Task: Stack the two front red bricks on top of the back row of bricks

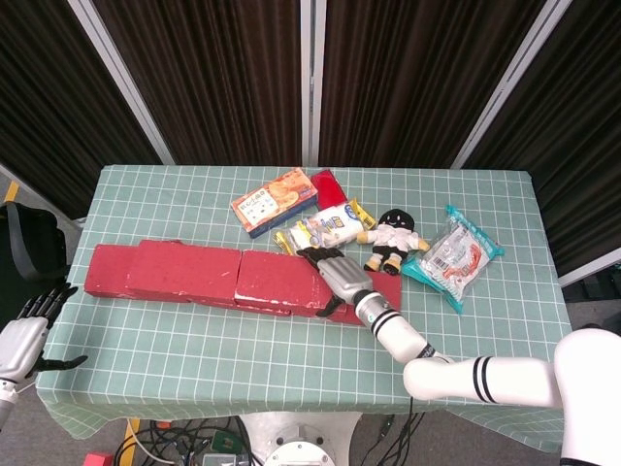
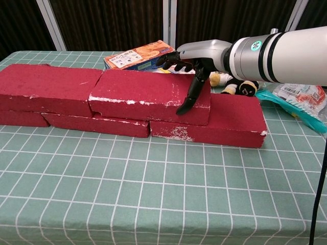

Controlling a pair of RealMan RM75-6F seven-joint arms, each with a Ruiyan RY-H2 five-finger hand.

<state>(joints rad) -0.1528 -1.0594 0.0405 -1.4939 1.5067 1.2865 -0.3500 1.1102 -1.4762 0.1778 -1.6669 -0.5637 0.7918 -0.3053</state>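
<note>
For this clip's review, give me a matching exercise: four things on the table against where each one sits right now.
Things:
1. right hand
2. left hand
3. plush doll
4. cracker box

Places:
A. off the table's near left corner
B. behind the brick row, towards the far edge
C. on the right end of the upper brick
D. between the yellow-ended snack pack and the teal packet

Pairs: 1-C, 2-A, 3-D, 4-B
</note>
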